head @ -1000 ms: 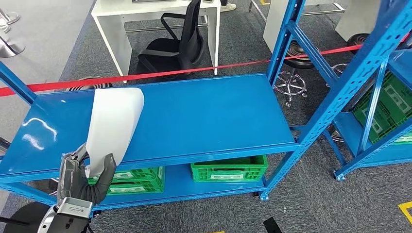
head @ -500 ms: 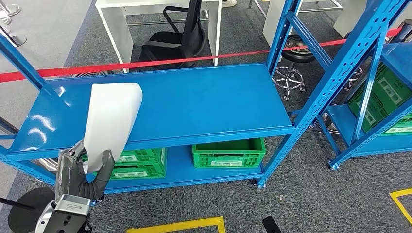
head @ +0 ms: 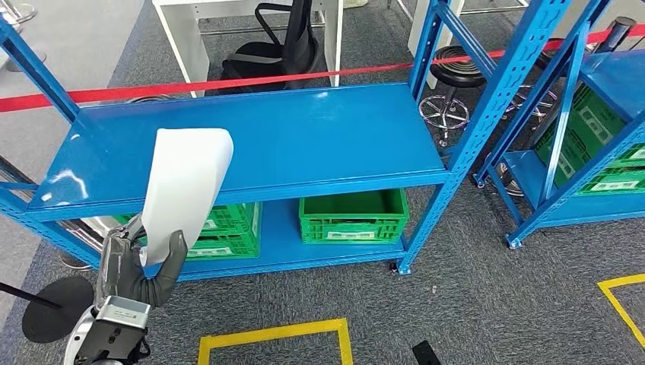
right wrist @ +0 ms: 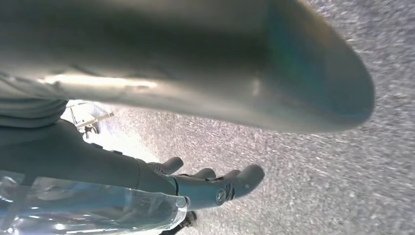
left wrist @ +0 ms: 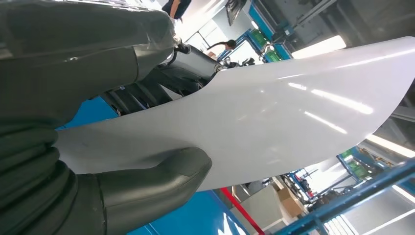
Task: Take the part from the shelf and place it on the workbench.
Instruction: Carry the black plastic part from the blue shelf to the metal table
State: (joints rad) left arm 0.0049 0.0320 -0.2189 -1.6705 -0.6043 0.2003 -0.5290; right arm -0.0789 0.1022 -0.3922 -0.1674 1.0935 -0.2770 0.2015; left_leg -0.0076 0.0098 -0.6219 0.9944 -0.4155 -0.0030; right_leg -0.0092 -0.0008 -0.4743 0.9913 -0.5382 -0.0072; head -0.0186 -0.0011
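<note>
Since the earlier frames our whole view has slid: the blue shelf [head: 251, 144] sits higher and further off in the head picture and a yellow floor marking [head: 274, 338] now lies just ahead of us, which we read as our own body backing away, not the rack moving. The white part [head: 182, 190] has kept its place in our left hand [head: 137, 270], standing up from the hand and tilted a little towards the shelf, its top edge overlapping the middle of the shelf's top in the picture. The left hand is clamped on the part's lower end, thumb [left wrist: 161, 181] pressed on one face and the darker fingers on the other. We judge the part a thin, smooth, glossy curved panel, light but likely to flex and slippery, so a hold nearer its middle would steady it; gripped at one end, it could swing or slip. Our right hand [right wrist: 205, 183] hangs over grey carpet, its fingers loosely extended and holding nothing. The workbench is nowhere visible yet.
</note>
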